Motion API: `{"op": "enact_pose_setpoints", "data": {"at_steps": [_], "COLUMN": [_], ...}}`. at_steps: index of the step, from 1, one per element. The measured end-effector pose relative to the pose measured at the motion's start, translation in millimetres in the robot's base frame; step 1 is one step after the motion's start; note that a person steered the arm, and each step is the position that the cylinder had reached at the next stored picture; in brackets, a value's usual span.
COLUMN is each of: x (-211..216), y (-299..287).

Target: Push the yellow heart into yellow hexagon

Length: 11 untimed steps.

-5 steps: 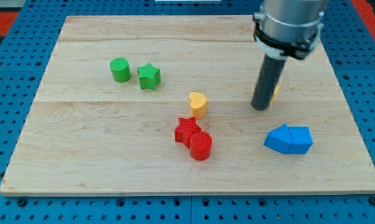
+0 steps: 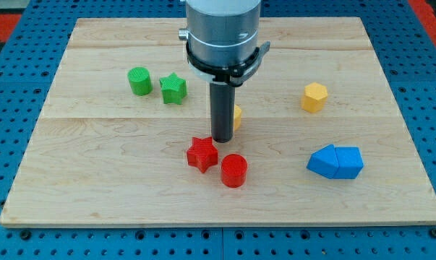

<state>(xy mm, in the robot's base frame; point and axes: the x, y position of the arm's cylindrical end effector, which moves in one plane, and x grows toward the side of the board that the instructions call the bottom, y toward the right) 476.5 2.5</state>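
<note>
The yellow heart [image 2: 237, 117] sits near the board's middle, mostly hidden behind my rod; only its right edge shows. My tip [image 2: 222, 139] rests on the board right at the heart's left front, just above the red star [image 2: 202, 154]. The yellow hexagon [image 2: 314, 97] stands well to the view's right of the heart, apart from it.
A red cylinder [image 2: 233, 170] sits right of the red star. A green cylinder [image 2: 139, 81] and green star [image 2: 173, 89] stand at the upper left. Two blue blocks [image 2: 335, 162] lie together at the lower right. The wooden board [image 2: 95, 173] lies on a blue pegboard.
My rod has moved from in front of the yellow hexagon leftward to the yellow heart. The hexagon is now uncovered. The red star has shifted left, away from the red cylinder.
</note>
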Motion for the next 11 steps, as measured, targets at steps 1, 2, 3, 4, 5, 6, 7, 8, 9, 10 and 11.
{"op": "enact_pose_setpoints", "data": {"at_steps": [1, 2, 3, 4, 5, 6, 7, 8, 9, 10, 11], "x": [-0.8, -23.5, -39.1, -47.8, -53.5, -58.0, -47.7, -19.5, 0.3, 14.8, 23.6], "y": [-34.2, -41.3, 0.1, 46.5, 86.8, 119.6, 53.5, -14.9, -65.8, -53.4, -23.6]}}
